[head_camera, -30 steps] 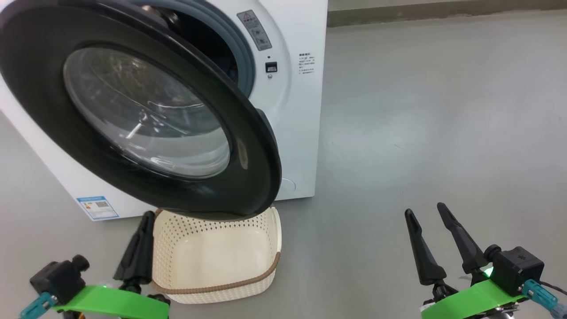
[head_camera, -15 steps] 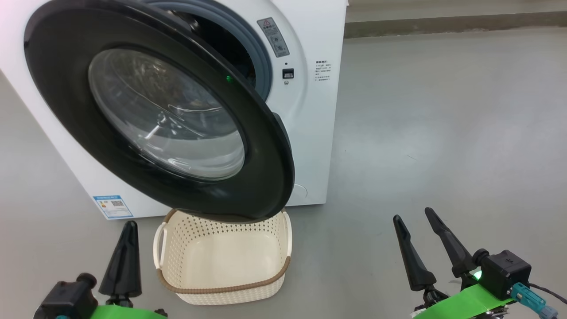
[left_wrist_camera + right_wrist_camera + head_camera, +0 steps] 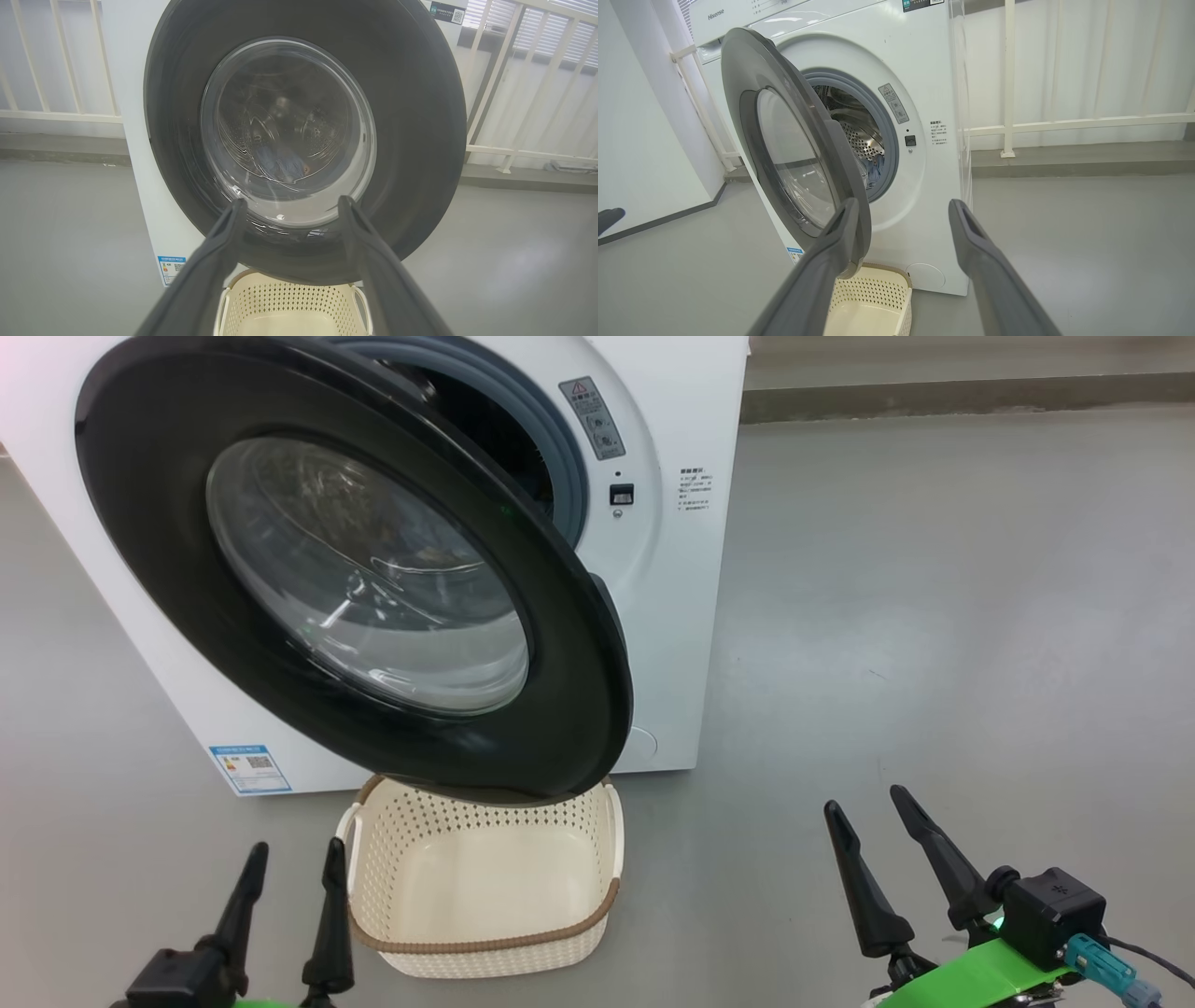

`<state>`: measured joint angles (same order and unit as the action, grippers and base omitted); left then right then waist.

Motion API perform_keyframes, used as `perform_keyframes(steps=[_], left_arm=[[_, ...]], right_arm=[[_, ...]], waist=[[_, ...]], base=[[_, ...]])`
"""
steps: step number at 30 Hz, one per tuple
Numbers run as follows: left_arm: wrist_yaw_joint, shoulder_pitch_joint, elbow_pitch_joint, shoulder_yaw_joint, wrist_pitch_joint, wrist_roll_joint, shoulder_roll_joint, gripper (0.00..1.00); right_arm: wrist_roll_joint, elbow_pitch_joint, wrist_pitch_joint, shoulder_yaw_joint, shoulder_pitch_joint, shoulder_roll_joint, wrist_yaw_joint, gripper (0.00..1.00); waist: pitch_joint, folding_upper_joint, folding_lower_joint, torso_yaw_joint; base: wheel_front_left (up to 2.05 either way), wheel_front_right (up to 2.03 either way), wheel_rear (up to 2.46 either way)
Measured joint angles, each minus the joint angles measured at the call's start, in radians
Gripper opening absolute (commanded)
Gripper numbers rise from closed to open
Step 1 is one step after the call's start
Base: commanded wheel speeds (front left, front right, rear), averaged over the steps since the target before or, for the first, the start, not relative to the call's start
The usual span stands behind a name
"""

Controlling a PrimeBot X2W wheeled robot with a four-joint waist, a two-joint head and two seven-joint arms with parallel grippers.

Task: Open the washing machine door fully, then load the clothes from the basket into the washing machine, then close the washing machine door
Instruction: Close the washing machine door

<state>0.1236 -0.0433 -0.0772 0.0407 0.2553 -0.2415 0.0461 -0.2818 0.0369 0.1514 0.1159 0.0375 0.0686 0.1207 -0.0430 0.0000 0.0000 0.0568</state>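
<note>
Left tool (image 3: 297, 846) has opened over grey floor (image 3: 934, 616); clothes (image 3: 874, 169) apparently in drum (image 3: 859, 140).

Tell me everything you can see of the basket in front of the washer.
The basket is a small cream-white, plastic-looking tub, rounded rectangular, with perforated walls, a brown woven-look rim and two pale side handles. It is empty, its smooth bottom bare. It stands upright on the grey floor right before the washing machine, its back under the lower edge of the open door. Whether the door touches it cannot be told.
</note>
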Motion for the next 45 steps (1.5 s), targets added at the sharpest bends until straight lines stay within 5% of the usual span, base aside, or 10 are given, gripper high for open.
perform_keyframes(steps=[29, 30, 31, 32, 45], left_arm=[[0.005, 0.002, -0.044, 0.042, 0.0, -0.001, -0.001, 1.0], [0.005, 0.002, -0.044, 0.043, 0.0, -0.001, -0.001, 1.0], [0.005, 0.002, -0.044, 0.043, 0.0, -0.001, -0.001, 1.0], [0.005, 0.002, -0.044, 0.044, 0.0, -0.001, -0.001, 1.0], [0.005, 0.037, -0.045, 0.083, 0.0, 0.0, -0.001, 1.0]], right_arm=[[0.037, -0.037, -0.009, -0.06, 0.0, -0.017, 0.0, 1.0], [0.037, -0.037, -0.009, -0.06, 0.0, -0.018, 0.0, 0.88], [0.038, -0.037, -0.009, -0.06, 0.0, -0.018, 0.0, 0.19], [0.039, -0.037, -0.009, -0.06, 0.0, -0.018, 0.0, 0.0], [0.045, -0.057, 0.011, 0.004, -0.076, 0.022, 0.0, 0.0]], waist=[[0.013, 0.0, 0.0, 0.002], [0.014, 0.0, 0.0, 0.003], [0.014, 0.0, 0.0, 0.003], [0.015, 0.0, 0.0, 0.005], [0.053, 0.0, 0.0, 0.029]], base=[[0.0, 0.0, 0.0], [0.0, 0.0, 0.0], [0.0, 0.0, 0.0], [0.0, 0.0, 0.0], [0.0, 0.0, 0.0]])
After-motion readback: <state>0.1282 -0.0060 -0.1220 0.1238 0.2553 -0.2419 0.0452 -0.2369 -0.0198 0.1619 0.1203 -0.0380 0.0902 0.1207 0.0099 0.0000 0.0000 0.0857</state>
